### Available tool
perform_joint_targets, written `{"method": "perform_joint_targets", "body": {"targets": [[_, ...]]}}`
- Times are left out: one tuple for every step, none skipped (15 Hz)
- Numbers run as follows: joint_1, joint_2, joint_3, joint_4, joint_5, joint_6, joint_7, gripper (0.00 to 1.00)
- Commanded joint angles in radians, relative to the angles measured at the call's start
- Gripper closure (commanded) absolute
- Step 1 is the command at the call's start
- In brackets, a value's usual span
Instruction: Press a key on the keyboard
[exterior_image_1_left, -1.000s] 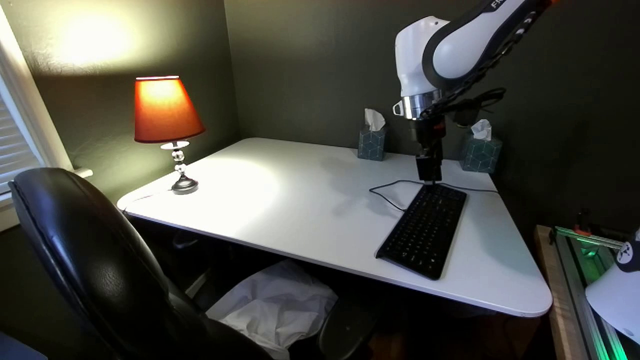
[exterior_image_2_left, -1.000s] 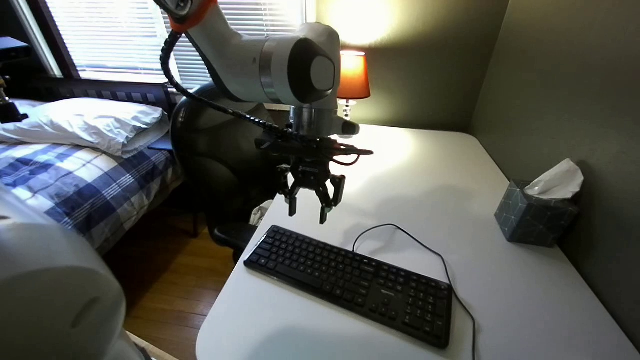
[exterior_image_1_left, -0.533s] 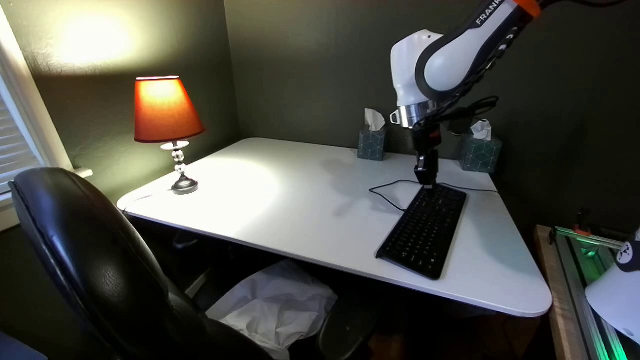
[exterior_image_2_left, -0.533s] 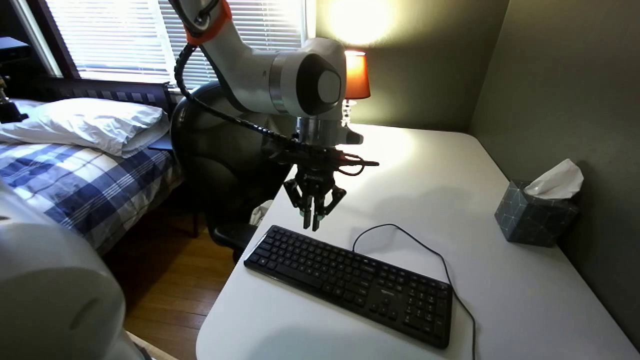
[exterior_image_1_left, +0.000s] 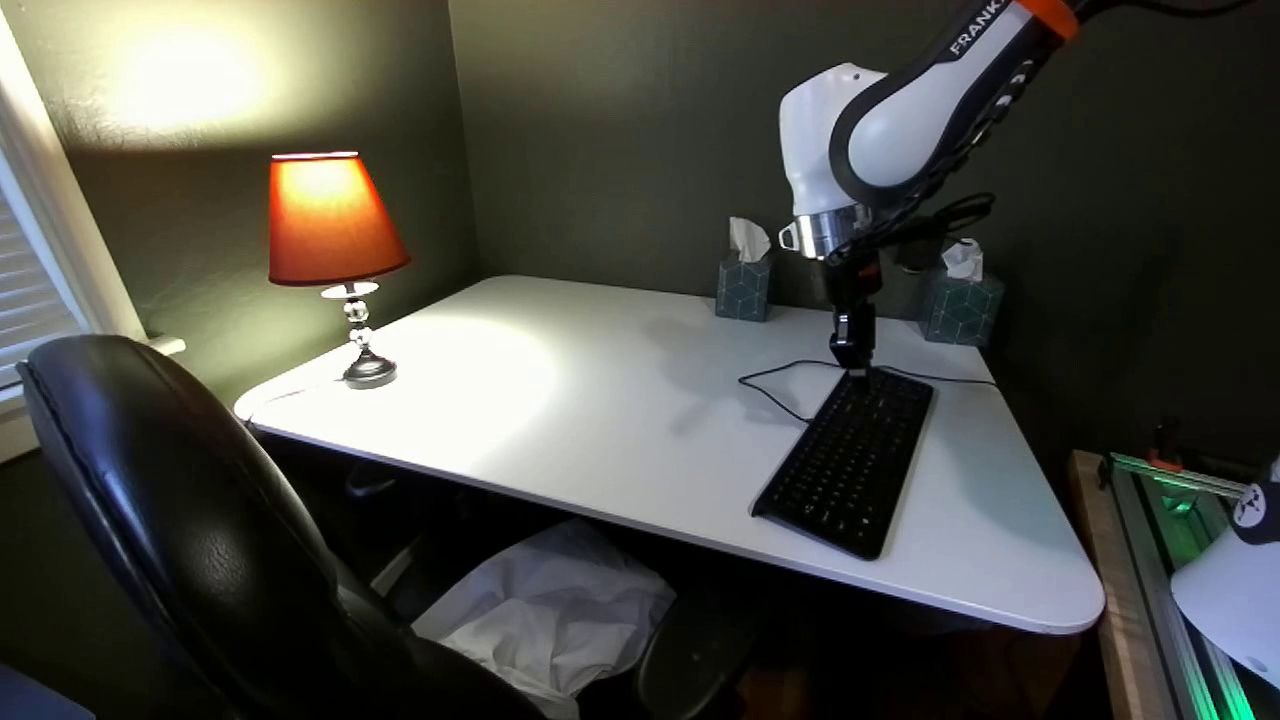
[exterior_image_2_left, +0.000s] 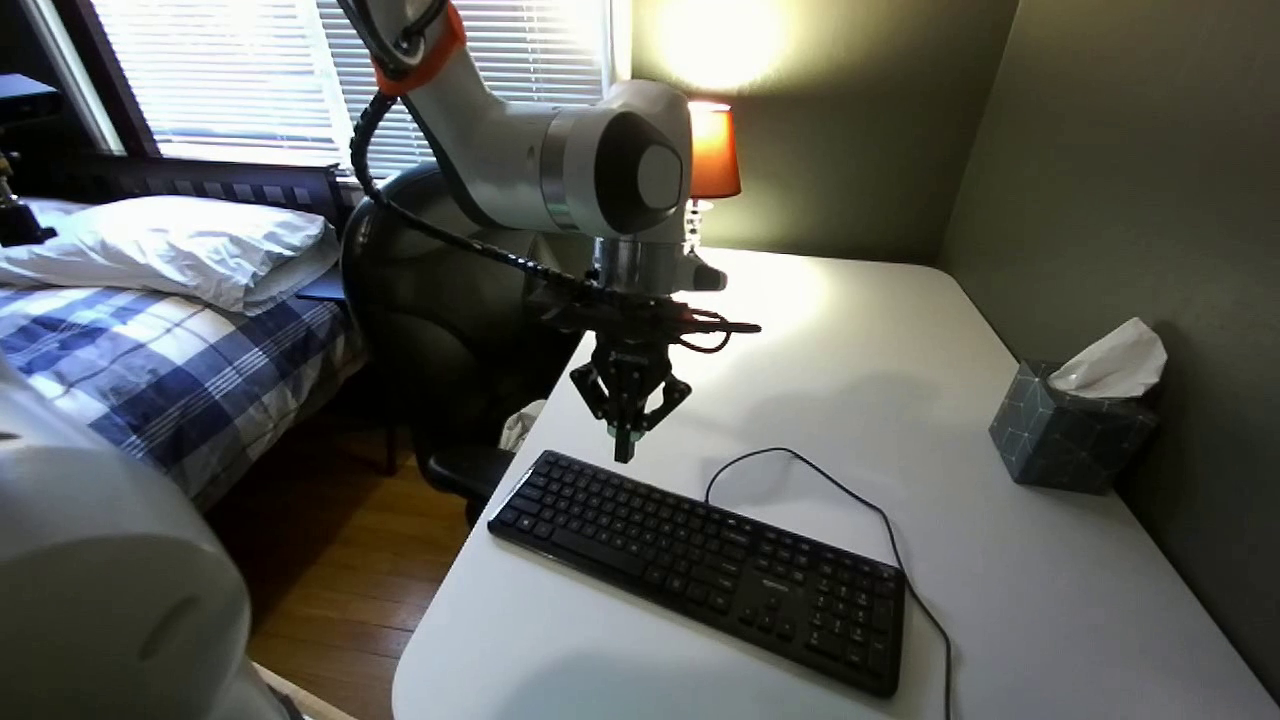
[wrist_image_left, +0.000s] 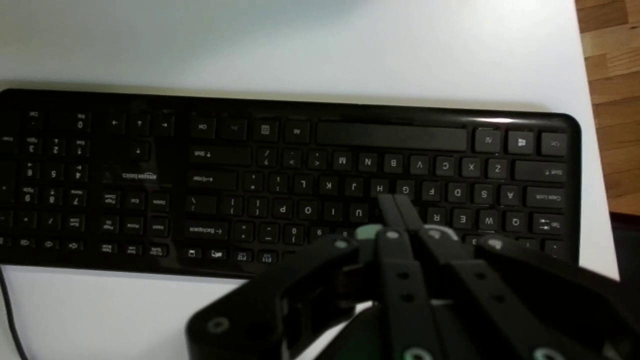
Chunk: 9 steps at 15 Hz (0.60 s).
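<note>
The black keyboard (wrist_image_left: 280, 165) spans the wrist view upside down, its letter keys under my gripper (wrist_image_left: 393, 197). Both fingertips meet with nothing between them, and in that view they overlap the lower edges of the H key (wrist_image_left: 379, 188) and G key (wrist_image_left: 405, 189). Some keys behind the fingers are hidden. In an exterior view the shut gripper (exterior_image_2_left: 624, 456) points down at a slight tilt, its tips seen against the white table just past the long edge of the keyboard (exterior_image_2_left: 690, 560), so they look raised above it. The exact height is hard to tell.
A thin black cable (exterior_image_2_left: 800, 455) curls over the white desk (exterior_image_2_left: 1000, 600) beside the keyboard. Tissue boxes (exterior_image_1_left: 742, 288) stand along the wall, and a lit lamp (exterior_image_1_left: 335, 225) is at the desk's far side. A black chair (exterior_image_1_left: 190, 530) stands at the desk edge.
The fingers went from spread wide to pressed together. The arm came down a little and shifted slightly, mostly in the first half second. The keyboard stayed where it was.
</note>
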Motion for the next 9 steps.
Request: {"method": "perform_joint_targets", "body": {"targets": [[0.000,0.036,-0.002,-0.003,-0.047,0.047,-0.012,1.00],[0.000,0.042,-0.003,-0.004,-0.058,0.059,-0.017,1.00],[-0.001,0.050,-0.003,-0.003,-0.063,0.073,-0.019,1.00],[-0.001,0.059,-0.004,-0.002,-0.065,0.089,-0.031,1.00],[-0.001,0.070,-0.004,0.001,-0.064,0.099,-0.039,1.00],[-0.001,0.082,-0.004,0.004,-0.065,0.112,-0.045,1.00],[-0.001,0.092,-0.003,0.007,-0.063,0.119,-0.057,1.00],[-0.002,0.103,-0.003,0.011,-0.059,0.124,-0.071,1.00],[-0.002,0.113,-0.004,0.015,-0.057,0.130,-0.077,1.00]]}}
